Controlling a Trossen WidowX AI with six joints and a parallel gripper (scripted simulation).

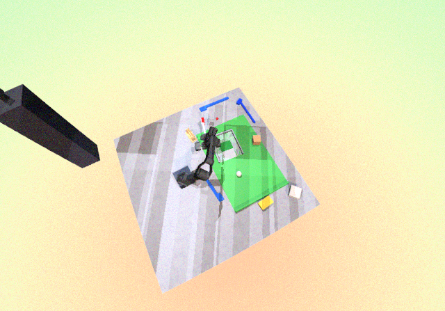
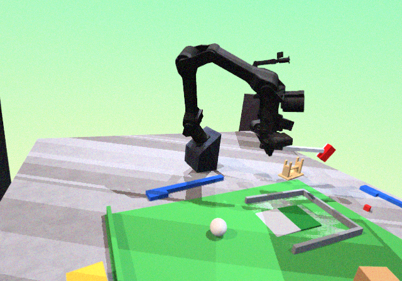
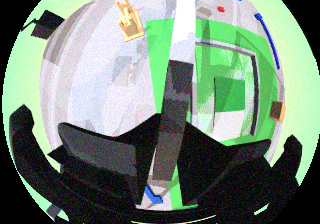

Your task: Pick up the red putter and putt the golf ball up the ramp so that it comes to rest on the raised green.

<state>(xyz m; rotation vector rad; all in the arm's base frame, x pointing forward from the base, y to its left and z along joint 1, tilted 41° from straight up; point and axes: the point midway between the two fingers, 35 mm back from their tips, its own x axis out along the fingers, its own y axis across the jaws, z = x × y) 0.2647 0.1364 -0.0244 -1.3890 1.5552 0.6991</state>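
Note:
My gripper (image 2: 269,151) (image 1: 210,133) (image 3: 166,119) is shut on the grey handle of the red putter (image 2: 326,151) (image 1: 203,120). It holds the putter level in the air above the table, beyond the far edge of the green mat (image 2: 162,239) (image 1: 259,178). The white shaft and red head point away from the arm. The white golf ball (image 2: 218,226) (image 1: 238,173) rests on the mat, before the grey ramp (image 2: 277,222). The raised green (image 2: 298,216) (image 1: 226,145) (image 3: 230,94) lies inside a grey wall frame (image 2: 324,239). The ball does not show in the wrist view.
A small wooden stand (image 2: 291,169) (image 3: 130,20) lies to the left of the putter. Blue bars (image 2: 184,185) (image 2: 379,195) (image 1: 213,104) lie around the mat. There is a small red cube (image 2: 367,207), an orange block (image 1: 256,139), a yellow block (image 1: 265,202) and a white block (image 1: 295,191).

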